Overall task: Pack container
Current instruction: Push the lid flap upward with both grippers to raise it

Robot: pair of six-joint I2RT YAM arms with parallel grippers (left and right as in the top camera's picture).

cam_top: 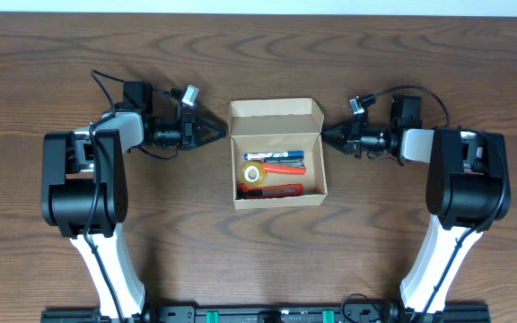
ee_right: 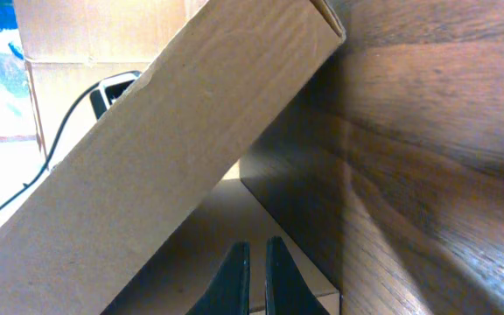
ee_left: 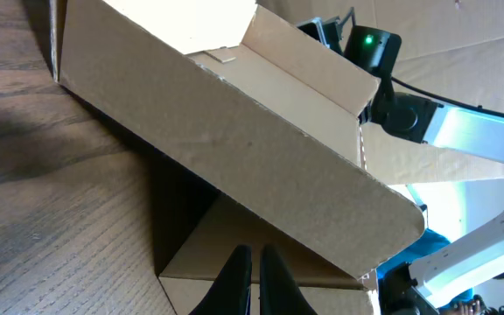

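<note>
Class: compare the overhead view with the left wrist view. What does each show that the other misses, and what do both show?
Only overhead: inside the box, a tape roll, a blue pen and red items. Only left wrist: the box's outer side wall close up, with the left gripper shut before it. Both: the box, the table and the right arm.

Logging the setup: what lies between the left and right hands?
The open container sits between the left hand and right hand; the overhead view shows it.
</note>
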